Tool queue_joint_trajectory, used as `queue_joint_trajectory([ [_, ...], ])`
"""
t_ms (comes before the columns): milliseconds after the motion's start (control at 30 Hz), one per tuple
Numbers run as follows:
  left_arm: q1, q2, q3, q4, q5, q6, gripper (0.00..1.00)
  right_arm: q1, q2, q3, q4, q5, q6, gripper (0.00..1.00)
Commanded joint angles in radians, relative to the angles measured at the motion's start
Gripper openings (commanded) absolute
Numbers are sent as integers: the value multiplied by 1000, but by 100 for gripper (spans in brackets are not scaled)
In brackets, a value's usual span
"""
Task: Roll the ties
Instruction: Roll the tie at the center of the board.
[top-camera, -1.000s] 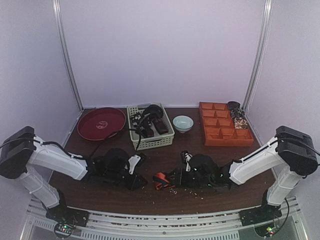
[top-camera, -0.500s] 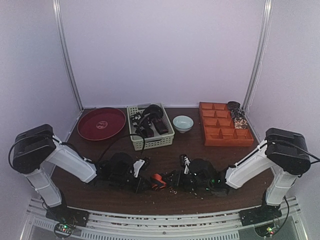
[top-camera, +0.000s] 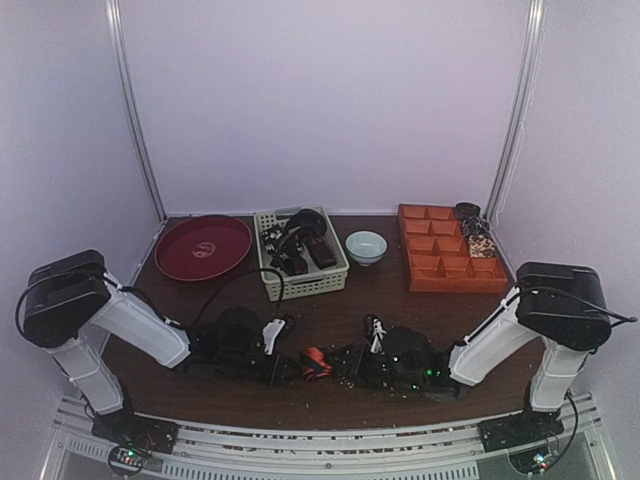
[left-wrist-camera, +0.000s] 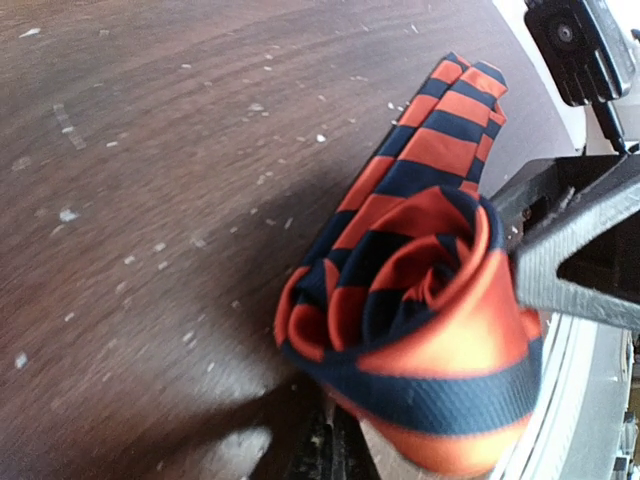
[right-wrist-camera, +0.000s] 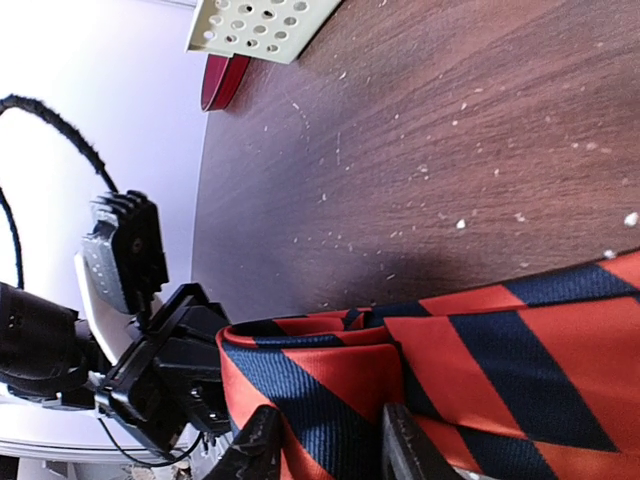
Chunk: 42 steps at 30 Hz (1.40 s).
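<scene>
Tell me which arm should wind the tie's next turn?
Left, probably: the left claw is shut at the coiled end of the tie; the right claw only straddles the rolled end.

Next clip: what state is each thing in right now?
striped tie: partly rolled, loose end lying flat
left hand: shut on the roll
right hand: straddling the tie, grip unclear
basket: upright, holding dark items
bowl: upright
red plate: lying flat
</scene>
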Motion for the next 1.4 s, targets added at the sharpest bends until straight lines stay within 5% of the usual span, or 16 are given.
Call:
queue_joint_trajectory([
  [0,0,-80,-25,-62,-78,-38,2,-2,-52,-6,-83,50,-49,36],
  [233,32,-81,-9,-122,-132,-14,3,-2,-42,5,-135,28,-77,37],
  [900,31,49,86,104,116,47,0,-60,-83,-8,-208,51,-173,38],
  [1367,31,94,175,33,107,51,0,-89,-206,-40,-359,122,-260,38],
])
